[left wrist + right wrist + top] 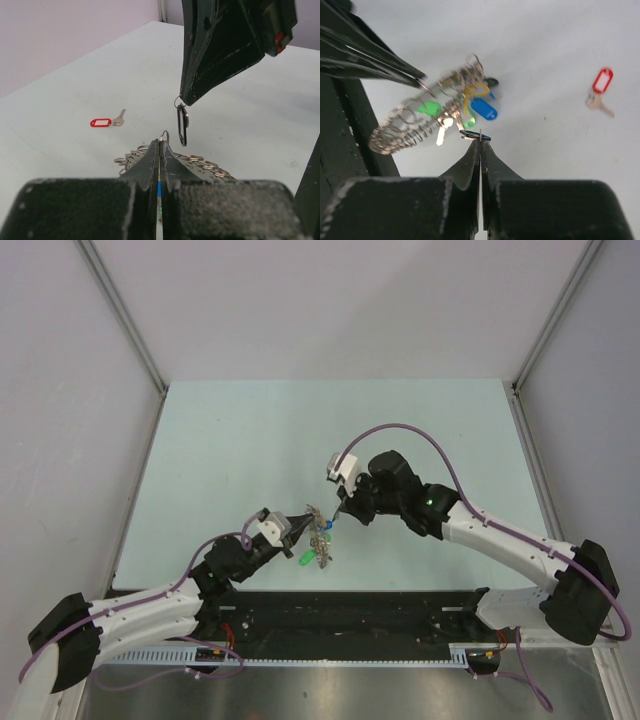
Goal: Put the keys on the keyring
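Arms inward; left hand [307, 519], right hand [339, 511] close together; fingers pinched

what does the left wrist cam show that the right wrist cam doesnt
Only the left wrist view: the black key tag seen face-on, hanging from a small ring pinched in the right gripper.
Only the right wrist view: the green tag and blue tag in full on the keyring, whose wire the left gripper pinches.
Both: the red-tagged key lying apart on the table, the keyring's bunch of loops, and both grippers shut.
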